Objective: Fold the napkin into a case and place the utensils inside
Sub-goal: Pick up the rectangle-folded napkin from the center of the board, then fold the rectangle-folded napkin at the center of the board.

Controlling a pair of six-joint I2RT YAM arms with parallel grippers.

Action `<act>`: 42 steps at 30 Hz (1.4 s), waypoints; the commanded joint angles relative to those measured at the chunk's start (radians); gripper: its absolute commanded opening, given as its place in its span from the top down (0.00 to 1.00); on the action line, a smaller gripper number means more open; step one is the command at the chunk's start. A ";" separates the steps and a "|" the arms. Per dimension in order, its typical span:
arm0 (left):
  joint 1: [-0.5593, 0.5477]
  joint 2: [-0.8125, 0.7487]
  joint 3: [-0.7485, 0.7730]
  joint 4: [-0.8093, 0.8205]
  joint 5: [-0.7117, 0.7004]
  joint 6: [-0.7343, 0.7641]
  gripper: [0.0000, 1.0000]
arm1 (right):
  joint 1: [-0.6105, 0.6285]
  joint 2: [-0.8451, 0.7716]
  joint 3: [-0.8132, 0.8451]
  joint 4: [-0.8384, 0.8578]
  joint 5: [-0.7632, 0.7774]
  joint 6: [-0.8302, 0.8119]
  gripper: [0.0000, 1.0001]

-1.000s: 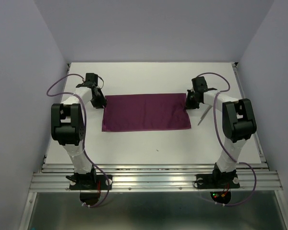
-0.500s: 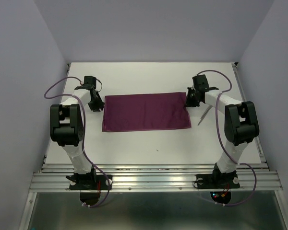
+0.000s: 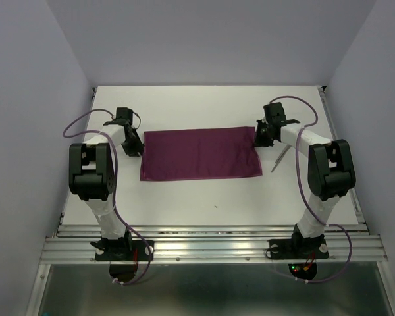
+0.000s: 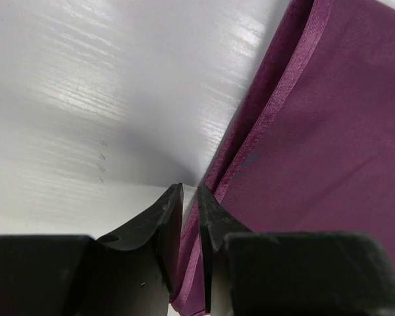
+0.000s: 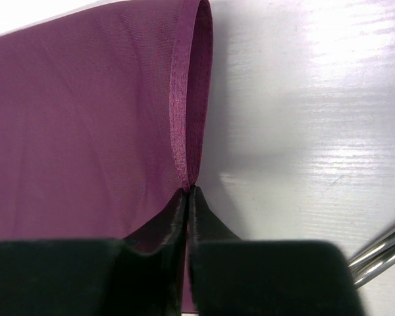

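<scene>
The left gripper [image 4: 190, 197] sits partway along the left edge of the soft plum-purple cloth napkin [image 3: 201, 153], which lies folded into a wide flat rectangle on the white table [image 3: 210, 105]; its fingers stand slightly apart, the hem lying in the gap, apparently unsqueezed; partway along the right edge the right gripper [image 5: 187, 194] has its fingers pressed together on the doubled hem; just beyond lie the thin shiny silver metal utensils [image 3: 280, 158]. If only the clamped side lifts, the next fold would likely skew; dragged cloth could nudge the utensils.
</scene>
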 commanded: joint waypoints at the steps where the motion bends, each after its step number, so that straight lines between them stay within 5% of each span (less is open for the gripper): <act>1: 0.000 0.002 -0.022 0.005 0.020 0.006 0.73 | 0.009 -0.022 0.026 -0.007 0.032 0.011 0.83; 5: 0.000 0.007 -0.020 0.003 0.014 0.006 0.73 | 0.009 -0.005 0.024 -0.018 0.070 0.008 0.57; 15: 0.000 0.014 -0.022 -0.003 -0.006 0.006 0.73 | 0.009 0.061 0.046 -0.031 0.109 -0.008 0.49; 19: 0.000 0.020 -0.026 -0.001 -0.005 0.006 0.73 | 0.009 0.108 0.052 -0.021 0.099 -0.009 0.51; 21: 0.000 0.026 -0.029 0.003 -0.003 0.006 0.73 | 0.009 0.112 0.049 -0.014 0.095 -0.009 0.61; 22: -0.003 0.029 -0.029 0.003 0.004 0.006 0.73 | 0.009 0.104 0.046 -0.005 0.095 -0.009 0.77; 25: -0.020 0.040 -0.032 0.010 0.014 0.000 0.73 | 0.009 0.087 0.024 0.012 0.110 0.000 0.99; 42: -0.179 0.074 -0.043 0.057 0.089 -0.077 0.73 | 0.009 -0.083 -0.006 -0.020 0.258 0.006 0.99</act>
